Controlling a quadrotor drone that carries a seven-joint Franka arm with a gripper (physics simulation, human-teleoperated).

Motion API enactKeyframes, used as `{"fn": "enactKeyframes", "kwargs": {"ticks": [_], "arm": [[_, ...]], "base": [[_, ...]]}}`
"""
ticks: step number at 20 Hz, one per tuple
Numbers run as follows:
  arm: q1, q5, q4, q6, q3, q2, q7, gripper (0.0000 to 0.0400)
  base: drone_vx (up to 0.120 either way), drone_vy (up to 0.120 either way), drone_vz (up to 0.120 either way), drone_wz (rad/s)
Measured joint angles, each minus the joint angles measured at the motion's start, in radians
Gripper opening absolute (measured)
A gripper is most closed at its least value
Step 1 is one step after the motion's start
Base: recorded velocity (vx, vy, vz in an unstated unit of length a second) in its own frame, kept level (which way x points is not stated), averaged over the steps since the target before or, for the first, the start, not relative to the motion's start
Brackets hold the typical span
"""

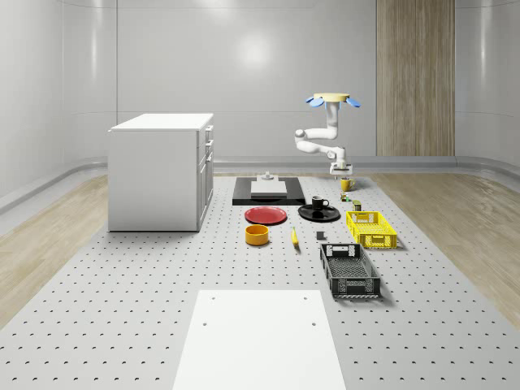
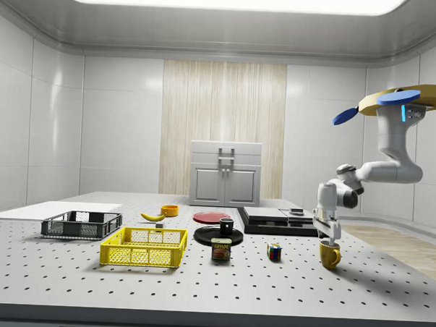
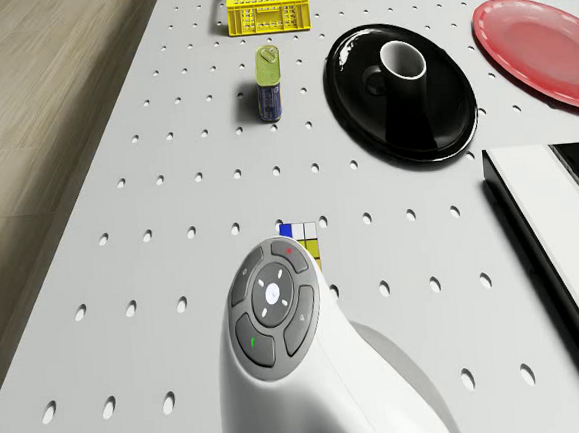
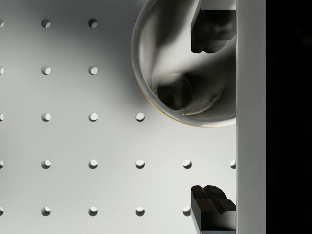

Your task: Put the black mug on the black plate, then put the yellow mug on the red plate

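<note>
While the side view shows the yellow mug (image 2: 330, 255), the wrist view reveals the pincer (image 4: 209, 117) spread.

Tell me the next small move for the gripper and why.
Probably lower a little and close on the yellow mug's rim. The black mug already sits on the black plate, and the open gripper hangs just above the yellow mug, one finger over its mouth.

Big perforated grey table (image 1: 122, 276) with loads sitting on it: white cabinet (image 1: 161, 171), red plate (image 1: 266, 215), black plate (image 1: 319, 214), yellow crate (image 1: 371, 228), black crate (image 1: 349, 270), orange bowl (image 1: 257, 235), banana (image 1: 294, 236), yellow mug (image 2: 330, 255).
</note>
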Motion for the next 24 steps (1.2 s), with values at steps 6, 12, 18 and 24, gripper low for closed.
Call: {"fn": "enactKeyframes", "kwargs": {"ticks": [6, 12, 18, 24], "arm": [[-0.005, -0.008, 0.001, -0.007, -0.004, 0.01, 0.005, 0.04], [-0.007, -0.02, 0.006, -0.009, -0.015, 0.018, 0.005, 0.04], [-0.003, -0.028, 0.009, -0.011, -0.021, 0.025, 0.0, 0.04], [0.003, -0.032, 0.009, -0.015, -0.023, 0.03, -0.005, 0.0272]], "base": [[0.0, 0.0, 0.0, 0.0], [0.0, 0.0, 0.0, 0.0], [0.0, 0.0, 0.0, 0.0], [0.0, 0.0, 0.0, 0.0]]}}
